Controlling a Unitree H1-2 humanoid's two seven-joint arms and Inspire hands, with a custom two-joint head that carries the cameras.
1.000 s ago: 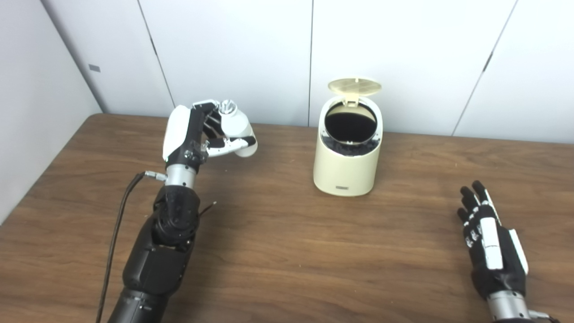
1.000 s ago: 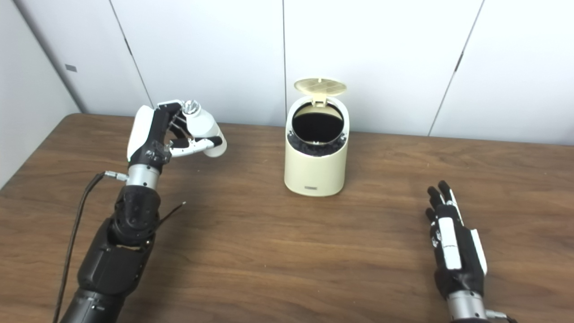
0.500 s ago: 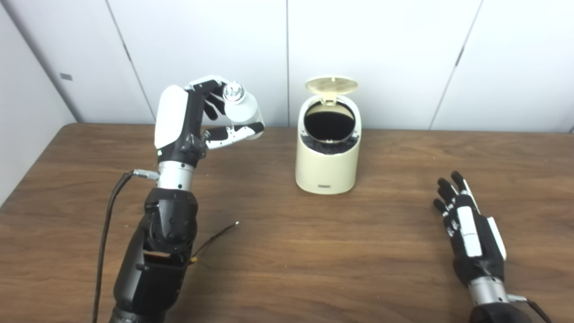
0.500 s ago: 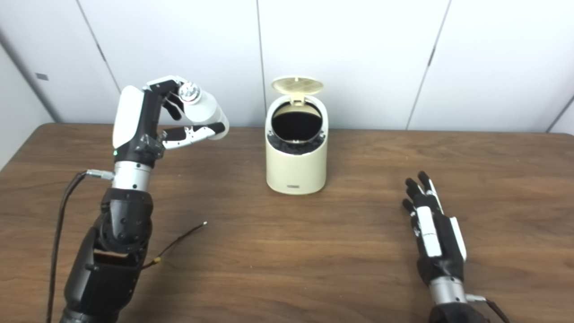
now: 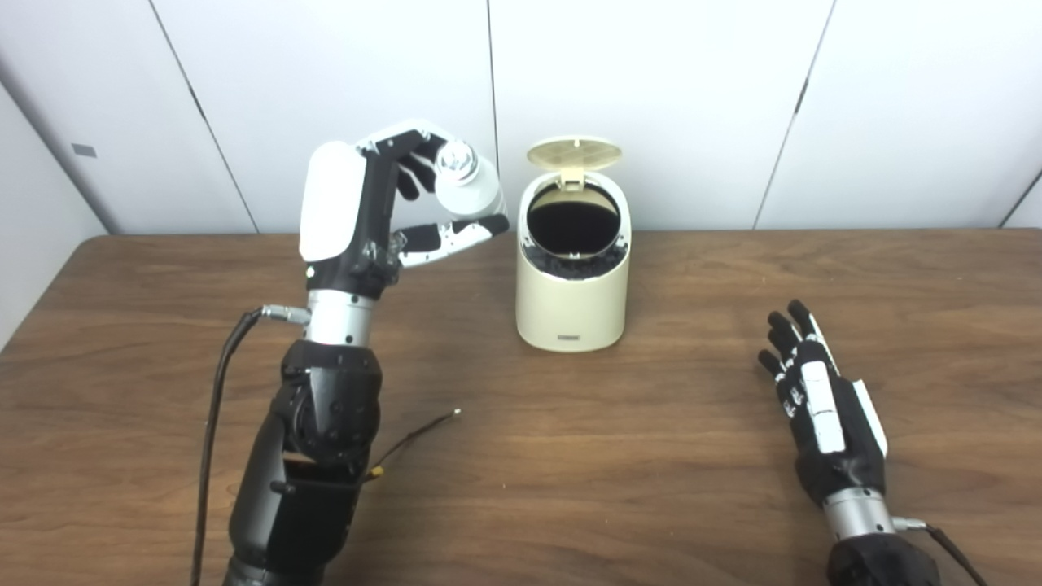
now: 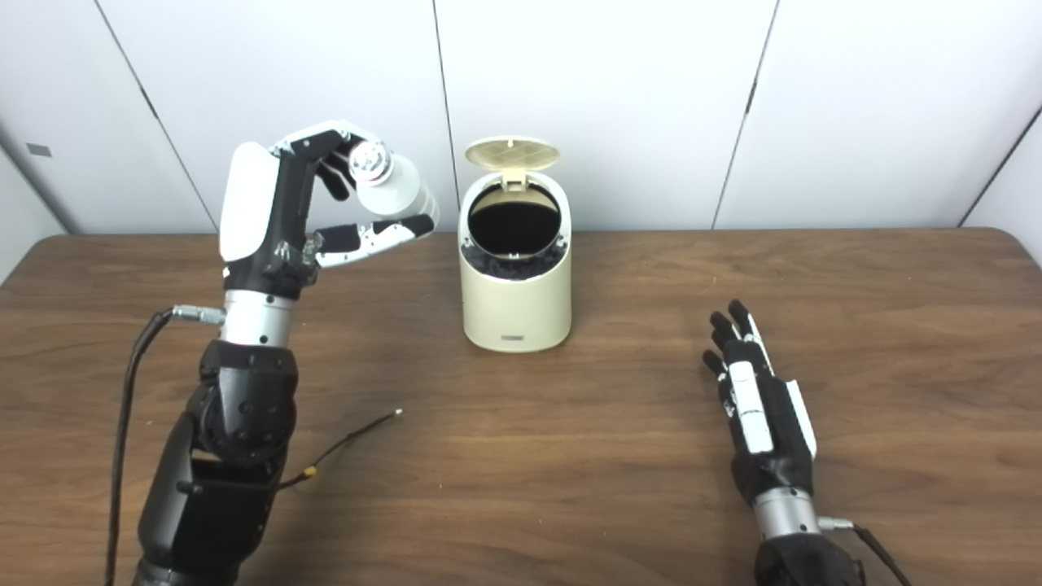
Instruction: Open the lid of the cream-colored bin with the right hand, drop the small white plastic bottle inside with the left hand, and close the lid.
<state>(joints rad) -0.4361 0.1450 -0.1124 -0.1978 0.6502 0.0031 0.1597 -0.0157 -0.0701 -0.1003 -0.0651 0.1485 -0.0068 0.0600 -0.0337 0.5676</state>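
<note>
The left hand (image 5: 383,212) is raised above the table (image 5: 570,472) toward its back edge, fingers clamped on the small white bottle (image 5: 468,183), just left of the cream bin (image 5: 572,268). The lid (image 5: 574,153) stands open. The mouth is narrow, so an early release could bounce the bottle off the rim. The bin's small front label is unreadable. The right hand (image 5: 822,407) hovers low near the right edge, fingers apart and empty.

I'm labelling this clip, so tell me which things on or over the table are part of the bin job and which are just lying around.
Part of the job:
- cream-colored bin, lid up
- small white plastic bottle, held in the left hand
- right hand, open, low over the table

Just lying about:
- thin loose wire by the left arm
</note>
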